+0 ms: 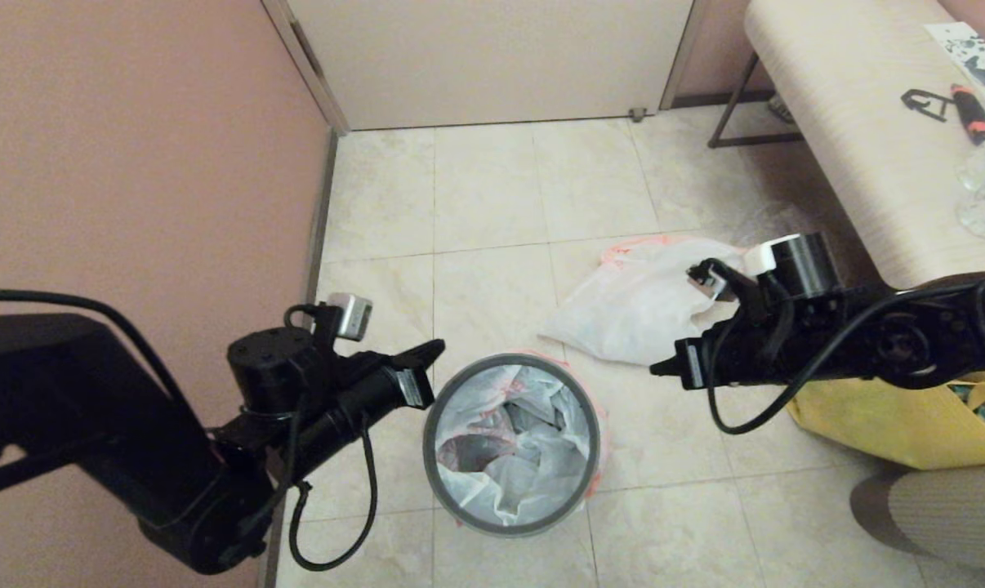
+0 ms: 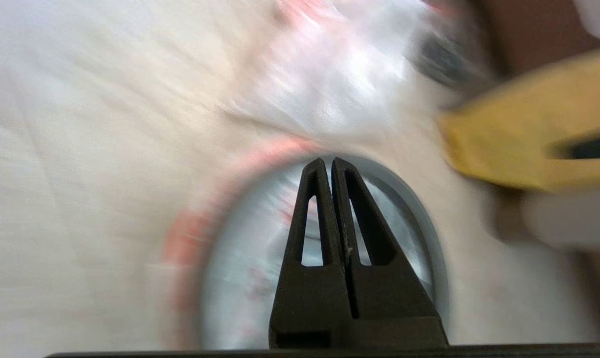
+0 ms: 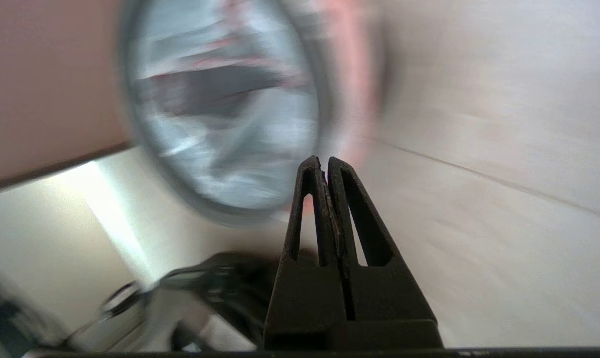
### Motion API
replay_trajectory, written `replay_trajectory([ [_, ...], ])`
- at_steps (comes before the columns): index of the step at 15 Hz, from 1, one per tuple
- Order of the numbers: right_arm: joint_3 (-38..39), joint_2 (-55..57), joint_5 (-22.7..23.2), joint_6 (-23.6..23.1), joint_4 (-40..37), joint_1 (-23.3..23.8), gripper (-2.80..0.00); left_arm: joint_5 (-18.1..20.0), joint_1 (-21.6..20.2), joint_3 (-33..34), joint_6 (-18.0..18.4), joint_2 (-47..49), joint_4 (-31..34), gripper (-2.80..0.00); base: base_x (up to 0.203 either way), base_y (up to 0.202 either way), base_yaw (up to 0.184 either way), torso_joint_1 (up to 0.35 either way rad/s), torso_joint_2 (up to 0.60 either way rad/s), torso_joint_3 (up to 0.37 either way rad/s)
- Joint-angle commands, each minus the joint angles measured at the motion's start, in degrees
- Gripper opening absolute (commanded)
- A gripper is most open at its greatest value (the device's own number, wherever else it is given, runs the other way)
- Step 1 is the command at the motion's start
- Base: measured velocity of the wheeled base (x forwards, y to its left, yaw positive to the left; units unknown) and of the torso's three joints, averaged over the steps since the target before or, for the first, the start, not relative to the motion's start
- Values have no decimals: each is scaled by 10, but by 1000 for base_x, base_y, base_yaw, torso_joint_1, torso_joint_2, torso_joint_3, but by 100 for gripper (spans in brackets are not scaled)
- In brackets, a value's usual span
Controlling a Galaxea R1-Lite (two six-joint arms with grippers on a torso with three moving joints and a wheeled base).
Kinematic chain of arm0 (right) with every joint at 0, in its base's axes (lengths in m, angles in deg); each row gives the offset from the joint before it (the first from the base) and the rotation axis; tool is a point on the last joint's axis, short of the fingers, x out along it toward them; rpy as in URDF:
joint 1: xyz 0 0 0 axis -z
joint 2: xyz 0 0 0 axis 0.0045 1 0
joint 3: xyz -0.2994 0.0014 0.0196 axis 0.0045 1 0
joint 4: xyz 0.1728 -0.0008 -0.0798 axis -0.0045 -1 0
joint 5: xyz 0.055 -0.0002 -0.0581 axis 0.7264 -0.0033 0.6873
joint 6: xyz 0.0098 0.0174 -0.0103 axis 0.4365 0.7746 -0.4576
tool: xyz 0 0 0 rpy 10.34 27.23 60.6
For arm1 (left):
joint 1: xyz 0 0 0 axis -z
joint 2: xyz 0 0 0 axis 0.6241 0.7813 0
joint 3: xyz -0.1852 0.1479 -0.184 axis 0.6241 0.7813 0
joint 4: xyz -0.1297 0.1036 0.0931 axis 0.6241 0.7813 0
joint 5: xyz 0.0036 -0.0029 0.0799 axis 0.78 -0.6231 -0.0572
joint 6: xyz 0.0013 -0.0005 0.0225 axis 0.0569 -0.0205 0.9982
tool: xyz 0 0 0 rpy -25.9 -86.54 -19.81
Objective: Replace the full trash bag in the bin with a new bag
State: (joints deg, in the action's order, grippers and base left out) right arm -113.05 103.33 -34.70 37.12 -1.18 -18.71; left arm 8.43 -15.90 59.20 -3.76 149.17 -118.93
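Standing at the lower centre of the head view, the bin (image 1: 512, 445) holds a crumpled white bag (image 1: 509, 445) whose orange-red rim is folded over the grey ring. A second white bag (image 1: 635, 306) with an orange-red rim lies on the floor tiles (image 1: 484, 196) just above and right of the bin. The left gripper (image 1: 437, 349) sits at the bin's upper-left edge and the right gripper (image 1: 657, 369) to its right, each with jaws pressed together and holding nothing.

Tiled floor (image 1: 492, 188) carries bin (image 1: 460, 506), white bag (image 1: 631, 306), yellow tote (image 1: 893, 429).
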Motion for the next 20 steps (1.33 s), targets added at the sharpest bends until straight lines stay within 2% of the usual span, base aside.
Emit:
replay_trajectory([
  [1, 4, -89, -54, -3, -46, 13, -280, -68, 6, 19, 35, -116, 38, -280, 0, 0, 0, 0, 0, 0],
  [3, 24, -154, -111, -5, -90, 22, -280, -142, 20, 77, 89, -181, 57, -280, 0, 0, 0, 0, 0, 0],
  [5, 52, -229, -159, -6, -119, 22, -280, -242, 49, 121, 108, -235, 63, -280, 0, 0, 0, 0, 0, 0],
  [7, 80, -314, -187, -6, -150, 22, -280, -333, 69, 160, 137, -284, 63, -280, 0, 0, 0, 0, 0, 0],
  [9, 103, -386, -207, -3, -189, 25, -280, -367, 64, 175, 174, -340, 57, -280, 0, 0, 0, 0, 0, 0],
  [12, 140, -479, -229, 4, -237, 51, -280, -393, 2, 182, 271, -426, 56, -280, 0, 0, 0, 0, 0, 0],
  [13, 146, -501, -234, 6, -248, 61, -280, -400, -24, 183, 291, -435, 56, -280, 0, 0, 0, 0, 0, 0],
  [15, 155, -543, -238, 8, -263, 87, -280, -441, -59, 181, 304, -449, 58, -280, 0, 0, 0, 0, 0, 0],
  [19, 166, -660, -239, 12, -303, 129, -280, -478, -151, 164, 309, -488, 59, -280, 0, 0, 0, 0, 0, 0],
  [20, 169, -687, -239, 22, -318, 134, -280, -485, -161, 163, 310, -504, 59, -280, 0, 0, 0, 0, 0, 0],
])
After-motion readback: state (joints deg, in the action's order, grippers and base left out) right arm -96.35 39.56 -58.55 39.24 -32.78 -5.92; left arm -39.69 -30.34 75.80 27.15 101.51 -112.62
